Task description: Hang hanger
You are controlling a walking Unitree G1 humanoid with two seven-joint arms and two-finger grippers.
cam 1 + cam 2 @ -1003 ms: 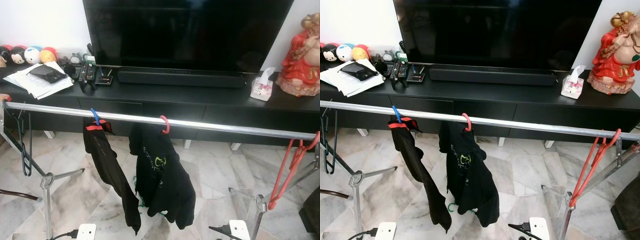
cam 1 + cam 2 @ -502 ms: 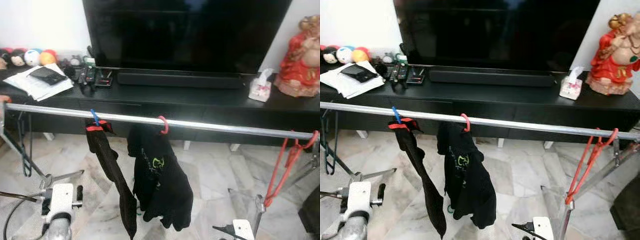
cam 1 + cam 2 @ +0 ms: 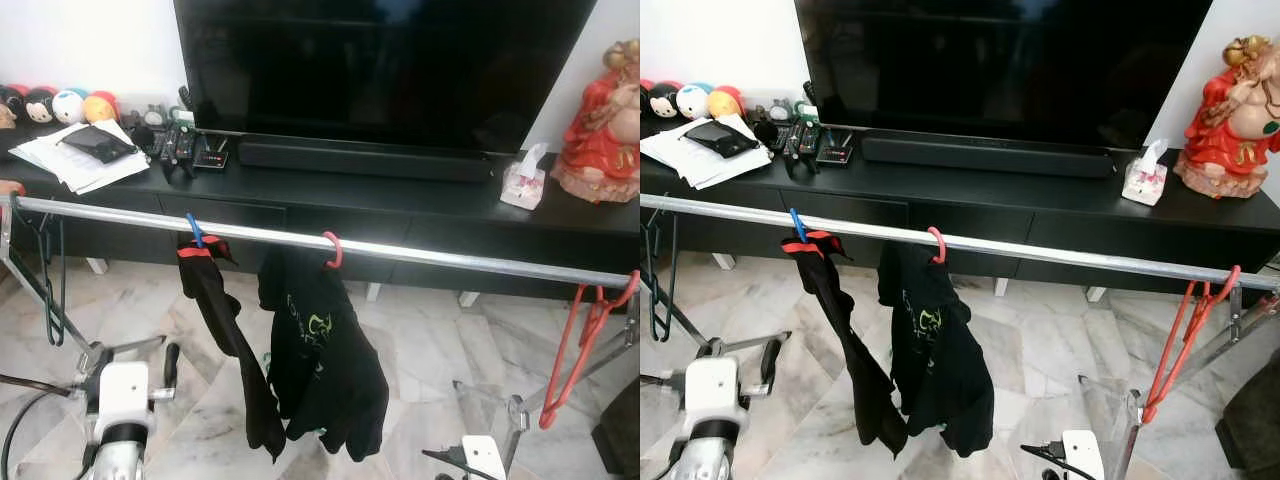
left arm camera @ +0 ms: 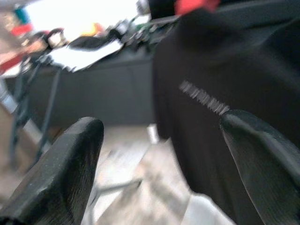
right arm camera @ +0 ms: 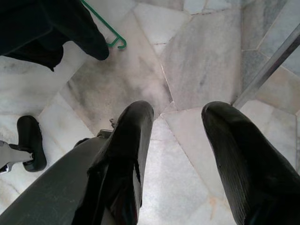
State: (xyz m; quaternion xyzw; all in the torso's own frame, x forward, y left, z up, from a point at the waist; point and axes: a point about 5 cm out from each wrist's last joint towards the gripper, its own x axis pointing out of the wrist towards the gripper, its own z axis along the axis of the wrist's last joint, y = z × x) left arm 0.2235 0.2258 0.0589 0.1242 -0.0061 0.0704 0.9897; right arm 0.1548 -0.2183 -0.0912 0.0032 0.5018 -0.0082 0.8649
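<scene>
A silver rail (image 3: 440,258) runs across in front of me. On it hang a blue hanger (image 3: 195,233) with a long black garment (image 3: 232,345) and a pink hanger (image 3: 333,250) with a black shirt (image 3: 325,365). An empty red hanger (image 3: 575,350) hangs at the right end, a dark empty hanger (image 3: 50,290) at the left end. My left gripper (image 4: 159,154) is open, low at the left, facing the long black garment; one of its fingers (image 3: 170,362) shows beside the white wrist. My right gripper (image 5: 178,136) is open over the marble floor. A green hanger's hook (image 5: 110,35) pokes out under the black shirt.
Behind the rail stands a black TV console (image 3: 420,205) with a TV (image 3: 380,60), soundbar, papers (image 3: 75,155), remotes, a tissue box (image 3: 522,180) and a red figurine (image 3: 605,125). The rack's slanted legs (image 3: 545,400) stand at both ends on the marble floor.
My left arm has come up into view at the lower left and stayed there. The head camera shifted a little, and the hanging garments swayed slightly.
</scene>
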